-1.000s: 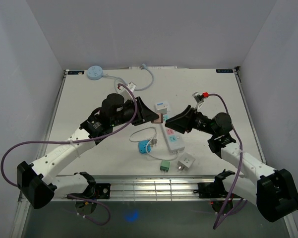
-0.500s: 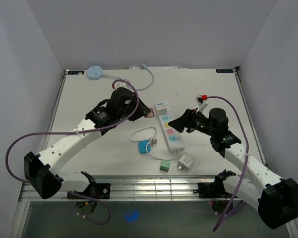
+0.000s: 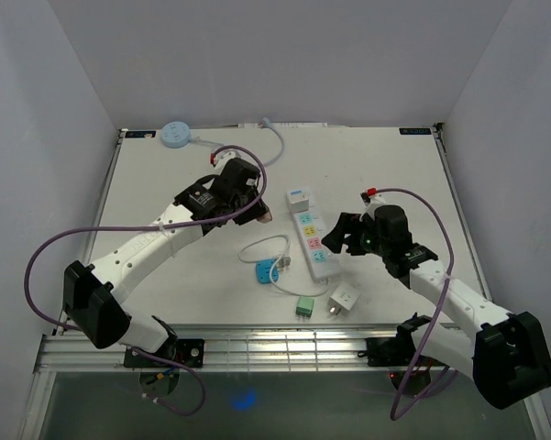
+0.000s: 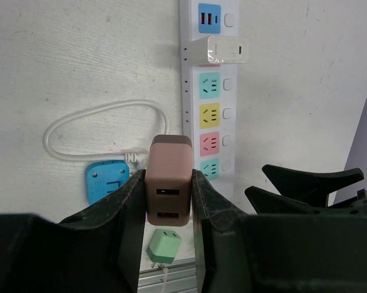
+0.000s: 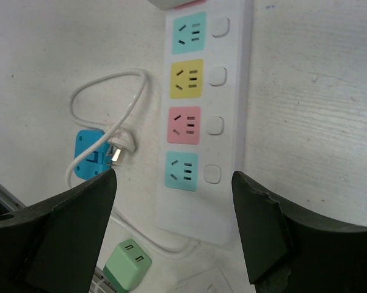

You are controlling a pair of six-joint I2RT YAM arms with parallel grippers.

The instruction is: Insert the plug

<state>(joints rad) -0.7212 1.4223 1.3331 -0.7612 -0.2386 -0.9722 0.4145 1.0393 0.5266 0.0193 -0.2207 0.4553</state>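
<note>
The brown plug (image 4: 168, 183), two USB ports showing, is clamped upright between the left gripper's (image 4: 168, 174) jaws, apart from the strip. The white power strip (image 4: 187, 122) lies flat, its teal, yellow and pink sockets face up.

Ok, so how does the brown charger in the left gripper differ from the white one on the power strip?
The brown charger is dull brown; the white charger is glossy white. The brown charger is clamped in the left gripper above the table; the white charger sits on the power strip, untouched. The brown charger shows two USB ports, the white charger one small slot. Both are rounded boxy blocks.
</note>
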